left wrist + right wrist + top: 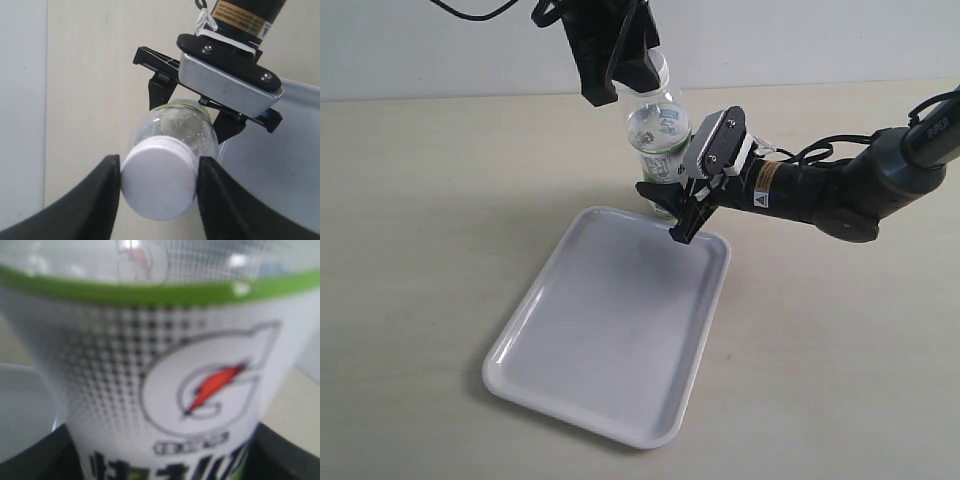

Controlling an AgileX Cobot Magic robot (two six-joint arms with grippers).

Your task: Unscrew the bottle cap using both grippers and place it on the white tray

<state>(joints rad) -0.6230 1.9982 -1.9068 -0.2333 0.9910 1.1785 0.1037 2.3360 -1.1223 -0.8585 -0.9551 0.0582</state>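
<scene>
Foreground space on the pale table (410, 220) goes to the white tray (610, 320), which lies flat with one short edge toward the bottle (658, 125). Just past that far edge you see your right gripper (672, 212) reaching in from the right, its grey-white block (712, 148) on top. It is pinched around the bottle's lower body, one claw on each side, and in the right wrist view the label (165, 390) fills the frame between the two dark fingers (280, 452). The bottle stands upright just beyond the tray, its base hidden behind that claw. Higher and farther back, your left gripper (623, 85) hangs down from above. In the left wrist view its two black pads (102, 200) are closing in on opposite sides of the bottle cap (159, 184), not yet clamped on it. The cap sits on the bottle's neck; you cannot tell how far it is unscrewed.
</scene>
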